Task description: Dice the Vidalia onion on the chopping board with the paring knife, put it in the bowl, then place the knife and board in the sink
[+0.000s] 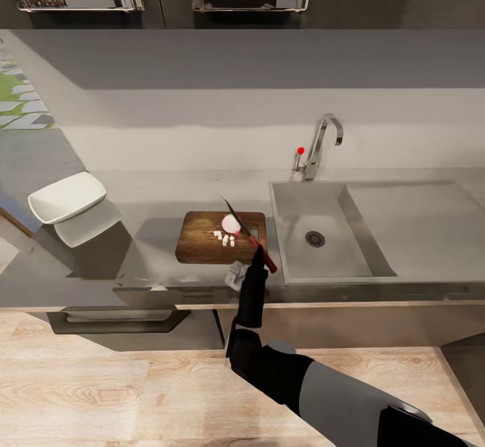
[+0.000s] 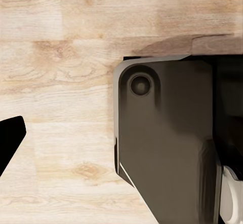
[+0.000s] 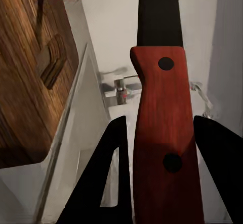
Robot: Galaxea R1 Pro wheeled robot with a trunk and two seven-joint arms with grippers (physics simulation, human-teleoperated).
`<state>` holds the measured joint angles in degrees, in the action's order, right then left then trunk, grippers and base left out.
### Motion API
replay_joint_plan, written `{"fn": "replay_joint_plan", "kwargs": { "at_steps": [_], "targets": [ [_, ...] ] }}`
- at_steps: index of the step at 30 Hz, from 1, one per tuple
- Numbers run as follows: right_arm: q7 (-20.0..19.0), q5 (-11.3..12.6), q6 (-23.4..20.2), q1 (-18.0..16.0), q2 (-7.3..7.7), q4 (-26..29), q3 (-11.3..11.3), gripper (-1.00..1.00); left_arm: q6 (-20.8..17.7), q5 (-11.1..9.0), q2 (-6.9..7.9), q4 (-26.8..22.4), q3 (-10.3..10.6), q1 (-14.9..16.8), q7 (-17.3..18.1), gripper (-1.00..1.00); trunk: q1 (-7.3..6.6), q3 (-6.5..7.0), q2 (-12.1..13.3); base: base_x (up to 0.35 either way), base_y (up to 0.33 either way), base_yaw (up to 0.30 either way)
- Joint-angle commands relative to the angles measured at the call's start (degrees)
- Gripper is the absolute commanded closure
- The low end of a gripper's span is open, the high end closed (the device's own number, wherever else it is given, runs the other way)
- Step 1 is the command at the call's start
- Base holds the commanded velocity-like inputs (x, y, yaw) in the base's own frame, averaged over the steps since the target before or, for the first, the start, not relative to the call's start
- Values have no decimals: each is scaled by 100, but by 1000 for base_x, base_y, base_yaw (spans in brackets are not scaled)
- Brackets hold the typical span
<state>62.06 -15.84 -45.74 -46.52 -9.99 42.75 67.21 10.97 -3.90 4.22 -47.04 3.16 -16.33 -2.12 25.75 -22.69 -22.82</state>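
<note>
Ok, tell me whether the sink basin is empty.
Empty: in the head view the sink basin shows bare steel around its drain.

No readable text or labels anywhere

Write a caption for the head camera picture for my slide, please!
Right claw holds the paring knife over an onion on the chopping board.

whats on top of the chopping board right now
On the chopping board lie a rounded onion piece and a few small white dice. The paring knife, held in the right gripper, crosses above its right end, hiding part of the hole.
</note>
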Motion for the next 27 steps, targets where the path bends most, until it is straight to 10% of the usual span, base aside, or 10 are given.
{"fn": "replay_joint_plan", "kwargs": {
  "at_steps": [1,27],
  "targets": [
    [-61,44,-33,-7,-1,-7,17,100,11,-41,8,-2,26,-2,-24,-100,3,-8,-10,2,0,0],
    [-854,99,-32,-7,-1,-29,29,100,11,-39,4,-8,26,-2,-23,-100,3,-8,-10,0,39,0]
  ]
}}
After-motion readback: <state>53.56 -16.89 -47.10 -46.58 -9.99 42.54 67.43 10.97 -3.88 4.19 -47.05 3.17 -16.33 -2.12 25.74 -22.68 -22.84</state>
